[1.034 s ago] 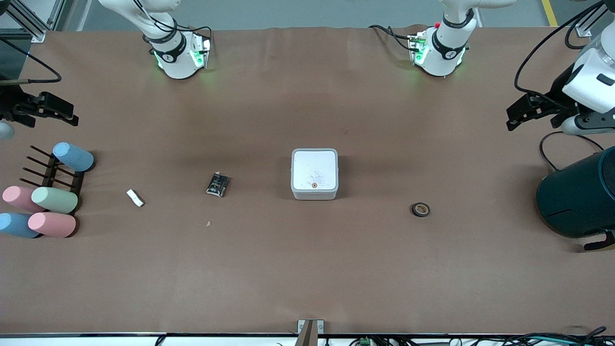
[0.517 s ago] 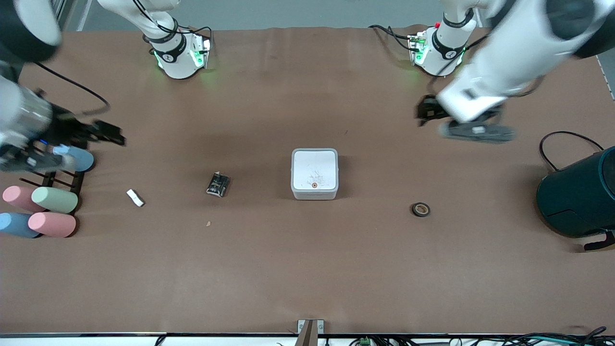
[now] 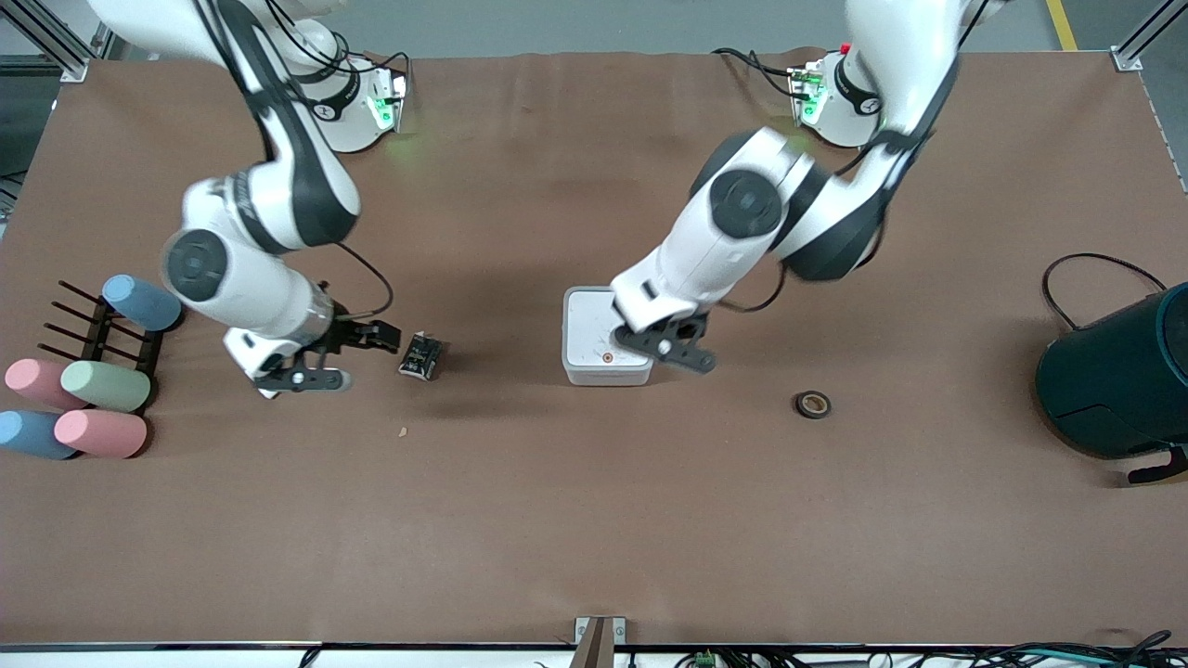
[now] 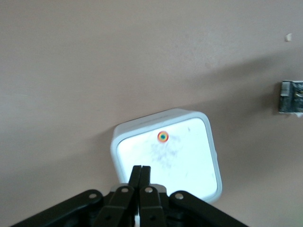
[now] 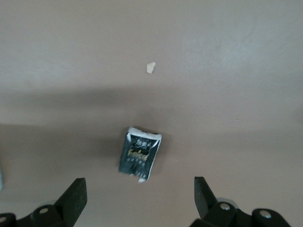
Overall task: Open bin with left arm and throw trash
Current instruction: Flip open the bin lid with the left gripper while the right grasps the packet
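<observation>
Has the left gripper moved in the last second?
Yes. The left gripper has swung in from the table's edge near the dark teal cylinder and is now over the bin, jaws shut.

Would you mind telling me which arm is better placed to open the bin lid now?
The left. Its claw, shut, is over the bin, whose lid is down. The right claw, open, is beside the black wrapper.

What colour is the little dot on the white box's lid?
Orange dot on the bin lid; clearest in the left wrist view.
</observation>
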